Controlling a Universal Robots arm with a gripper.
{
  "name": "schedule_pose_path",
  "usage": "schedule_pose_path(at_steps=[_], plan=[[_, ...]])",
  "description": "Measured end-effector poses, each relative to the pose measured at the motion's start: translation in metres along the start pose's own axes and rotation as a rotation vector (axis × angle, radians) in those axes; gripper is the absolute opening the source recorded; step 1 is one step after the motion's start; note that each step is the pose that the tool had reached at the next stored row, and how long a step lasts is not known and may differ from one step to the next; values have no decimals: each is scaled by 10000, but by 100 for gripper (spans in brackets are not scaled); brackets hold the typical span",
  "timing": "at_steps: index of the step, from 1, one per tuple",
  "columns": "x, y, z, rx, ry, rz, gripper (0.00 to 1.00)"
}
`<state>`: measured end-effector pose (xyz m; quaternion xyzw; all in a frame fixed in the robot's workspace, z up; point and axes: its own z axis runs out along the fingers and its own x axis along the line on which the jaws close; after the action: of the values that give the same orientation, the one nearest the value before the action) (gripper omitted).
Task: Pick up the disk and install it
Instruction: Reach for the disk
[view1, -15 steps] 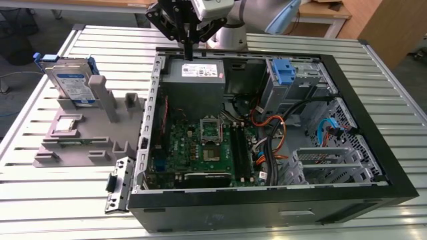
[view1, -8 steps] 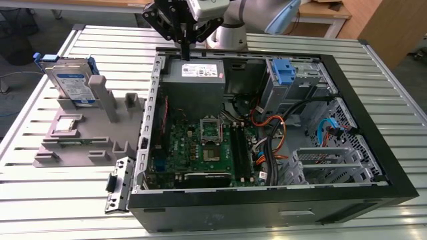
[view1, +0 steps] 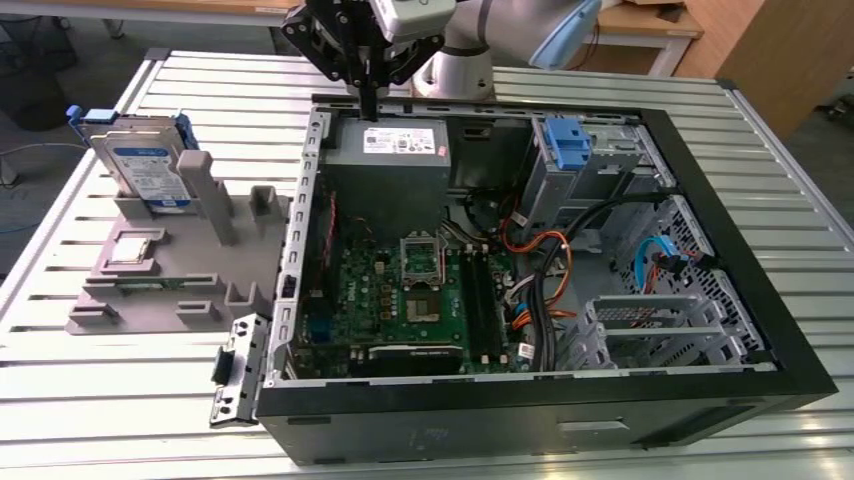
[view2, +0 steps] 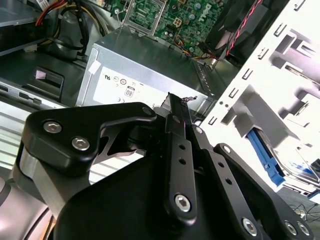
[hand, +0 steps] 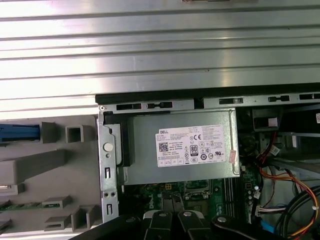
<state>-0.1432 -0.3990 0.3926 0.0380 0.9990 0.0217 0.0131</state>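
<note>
On the exterior view's left, the disk stands on edge in a grey plastic holder on the slatted metal table. Its white-and-blue label faces outward and blue rails run along its sides. It has not been picked up, so by the look of things both the pickup and the installation are yet to be done.

Towards the middle, the robot's hand hangs clenched and grasping nothing, fingertips pointing down. It is just above the grey power-supply box at the back of the open computer case, well apart from the disk. The box carries a white sticker crowded with small print and certification marks. The green motherboard lies below it.

Further to the exterior view's right, a bare blue plastic bracket sits in the metal drive cage, with no drive in it.
</note>
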Motion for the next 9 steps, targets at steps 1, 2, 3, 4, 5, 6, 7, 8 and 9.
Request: schedule_pose_path(at_steps=[1, 2, 3, 4, 5, 6, 7, 8, 9], plan=[[5, 0, 0, 0, 0, -2, 10], [9, 0, 0, 0, 0, -2, 10], [11, 0, 0, 0, 0, -2, 10], [12, 0, 0, 1, 0, -3, 10], [13, -1, 0, 1, 0, -2, 10], [14, -1, 0, 0, 0, -3, 10], [14, -1, 0, 0, 0, -2, 10], [14, -1, 0, 0, 0, -2, 10], [14, -1, 0, 0, 0, -2, 10]])
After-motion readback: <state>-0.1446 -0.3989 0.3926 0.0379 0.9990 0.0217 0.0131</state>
